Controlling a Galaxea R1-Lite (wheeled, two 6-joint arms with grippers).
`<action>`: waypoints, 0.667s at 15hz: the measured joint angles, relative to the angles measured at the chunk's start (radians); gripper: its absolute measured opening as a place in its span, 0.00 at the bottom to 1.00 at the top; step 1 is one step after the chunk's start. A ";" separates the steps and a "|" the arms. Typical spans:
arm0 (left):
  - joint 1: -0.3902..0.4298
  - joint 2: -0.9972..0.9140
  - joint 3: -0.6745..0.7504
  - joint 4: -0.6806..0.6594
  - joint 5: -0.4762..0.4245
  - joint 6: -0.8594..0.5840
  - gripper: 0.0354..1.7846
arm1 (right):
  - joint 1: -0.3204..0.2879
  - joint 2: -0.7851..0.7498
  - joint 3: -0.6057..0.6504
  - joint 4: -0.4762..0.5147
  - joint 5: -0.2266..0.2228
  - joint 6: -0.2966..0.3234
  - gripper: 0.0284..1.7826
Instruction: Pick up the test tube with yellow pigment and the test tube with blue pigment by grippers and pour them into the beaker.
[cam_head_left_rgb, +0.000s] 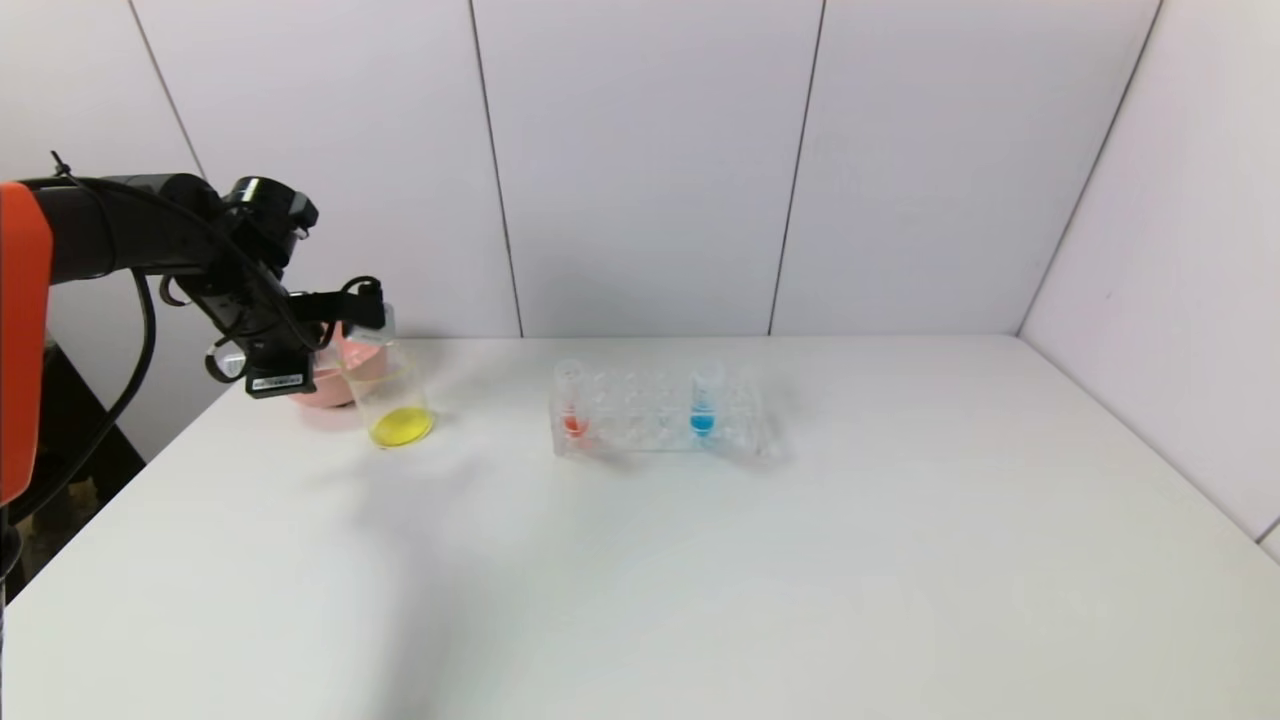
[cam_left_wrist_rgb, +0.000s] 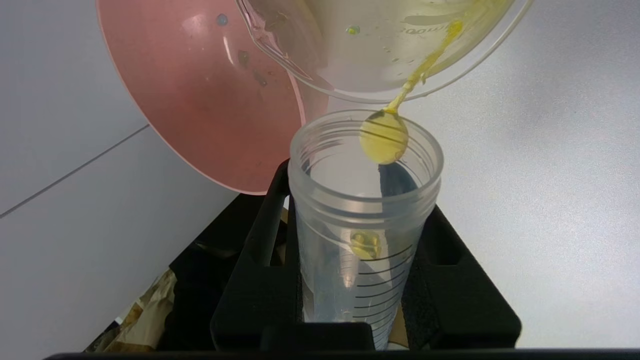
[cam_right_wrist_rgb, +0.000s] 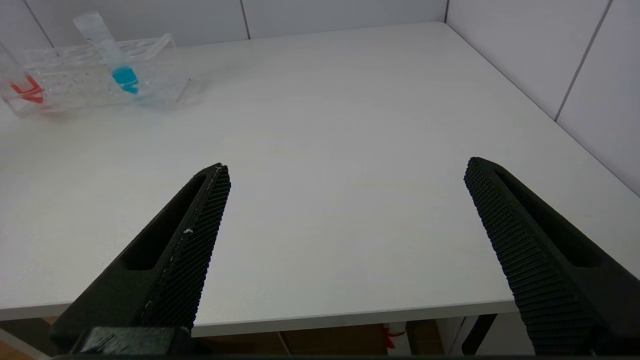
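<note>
My left gripper is shut on the test tube with yellow pigment, tipped mouth-first over the beaker at the table's far left. In the left wrist view a yellow drop hangs at the tube's mouth, with a thin yellow strand running on into the beaker. Yellow liquid pools in the beaker's bottom. The test tube with blue pigment stands in the clear rack, also seen in the right wrist view. My right gripper is open and empty above the table's front edge.
A pink bowl sits right behind the beaker, close to my left gripper, and fills part of the left wrist view. A red-liquid tube stands at the rack's left end. White wall panels close the table's back and right.
</note>
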 joint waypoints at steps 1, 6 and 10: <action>0.000 -0.001 0.000 0.001 0.005 0.001 0.29 | 0.000 0.000 0.000 0.000 0.000 0.000 0.96; -0.004 -0.003 0.000 -0.003 0.012 0.003 0.29 | 0.000 0.000 0.000 0.000 0.000 0.000 0.96; -0.008 -0.003 0.000 -0.008 0.006 0.001 0.29 | 0.000 0.000 0.000 0.000 0.000 0.000 0.96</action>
